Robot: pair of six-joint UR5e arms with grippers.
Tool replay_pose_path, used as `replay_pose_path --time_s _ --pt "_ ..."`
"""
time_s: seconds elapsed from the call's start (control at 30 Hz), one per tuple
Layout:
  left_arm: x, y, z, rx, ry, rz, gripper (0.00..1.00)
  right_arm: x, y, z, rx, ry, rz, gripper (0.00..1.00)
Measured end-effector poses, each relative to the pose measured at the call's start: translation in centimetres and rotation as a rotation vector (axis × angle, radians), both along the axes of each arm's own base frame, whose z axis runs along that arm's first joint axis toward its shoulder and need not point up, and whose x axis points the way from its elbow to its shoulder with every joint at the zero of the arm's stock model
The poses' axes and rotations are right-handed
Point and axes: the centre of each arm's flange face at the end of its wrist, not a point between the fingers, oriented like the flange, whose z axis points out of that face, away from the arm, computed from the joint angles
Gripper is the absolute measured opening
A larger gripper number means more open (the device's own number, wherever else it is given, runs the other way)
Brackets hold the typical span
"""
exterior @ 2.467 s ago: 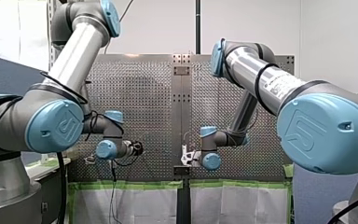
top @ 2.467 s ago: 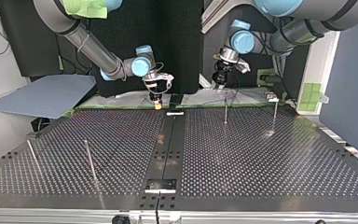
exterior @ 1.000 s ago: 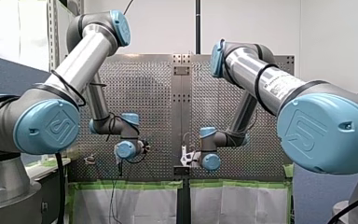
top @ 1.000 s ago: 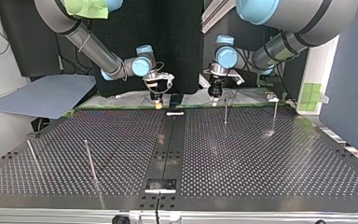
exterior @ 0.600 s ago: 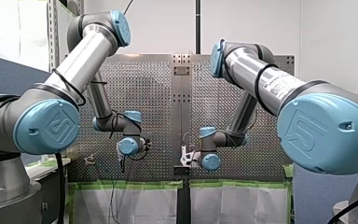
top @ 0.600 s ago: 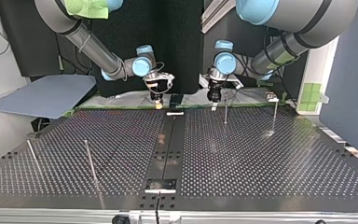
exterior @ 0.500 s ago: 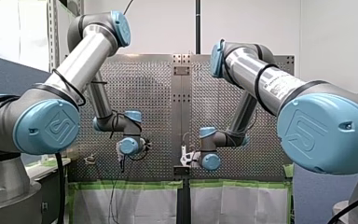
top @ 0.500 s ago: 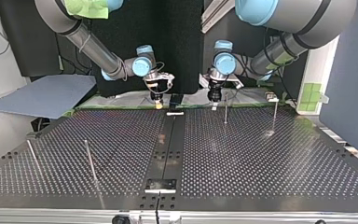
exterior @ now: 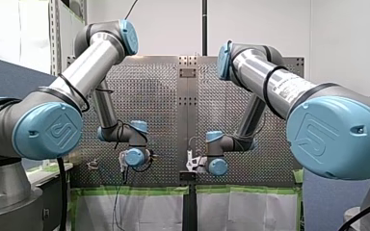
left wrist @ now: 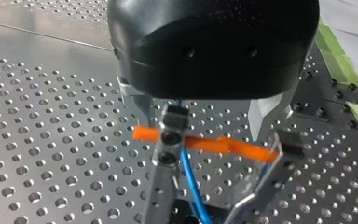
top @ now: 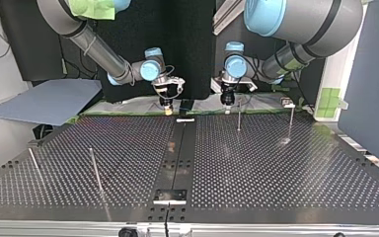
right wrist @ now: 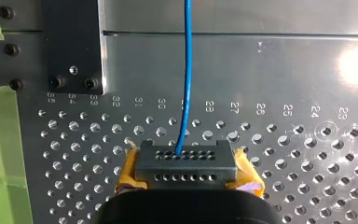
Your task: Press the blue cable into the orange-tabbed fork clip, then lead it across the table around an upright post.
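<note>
my left gripper (left wrist: 209, 196) spread wide, straddling blue cable (left wrist: 192, 179) at orange-tabbed fork clip (left wrist: 205, 143), my right gripper (right wrist: 186, 163) yellow pads pinching the dark holed block on the cable, cable running straight ahead over perforated table (right wrist: 307, 70)

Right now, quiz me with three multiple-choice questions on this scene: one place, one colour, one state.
1. In the top view, both tools are by the table's: A far edge; B near edge; C middle.
2. The fork clip's tab is: A green; B orange; C white.
3. Ahead of my right tool, the blue cable runs: A coiled; B knotted; C straight.
Answers: A, my left tool and the other hang at the far edge; B, it shows orange in the left wrist view; C, one straight line.
</note>
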Motion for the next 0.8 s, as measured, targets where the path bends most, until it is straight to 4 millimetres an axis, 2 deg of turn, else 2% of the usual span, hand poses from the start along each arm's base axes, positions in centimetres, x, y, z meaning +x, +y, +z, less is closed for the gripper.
replay_pose_path --time_s 0.53,0.6,0.67,0.7,0.77,0.8 --pt "0.21 -0.19 0.23 0.045 -0.018 0.018 0.99 0.0 0.04 -0.09 0.0 0.003 0.001 0.0" --pt "0.19 -0.21 0.24 0.051 -0.019 0.022 0.95 0.0 0.05 -0.1 0.0 0.003 0.001 0.0" --pt "0.17 -0.21 0.25 0.059 -0.02 0.026 0.81 -0.01 0.05 -0.11 0.0 0.003 0.001 0.0" --pt "0.15 -0.24 0.26 0.065 -0.021 0.028 0.81 -0.01 0.05 -0.11 0.0 0.003 0.001 0.0" --pt "0.1 -0.32 0.26 0.078 -0.022 0.027 0.6 0.0 0.05 -0.11 0.0 0.003 0.001 0.0" --pt "0.06 -0.4 0.27 0.086 -0.023 0.026 0.6 -0.01 0.06 -0.13 0.0 0.003 0.001 0.0"
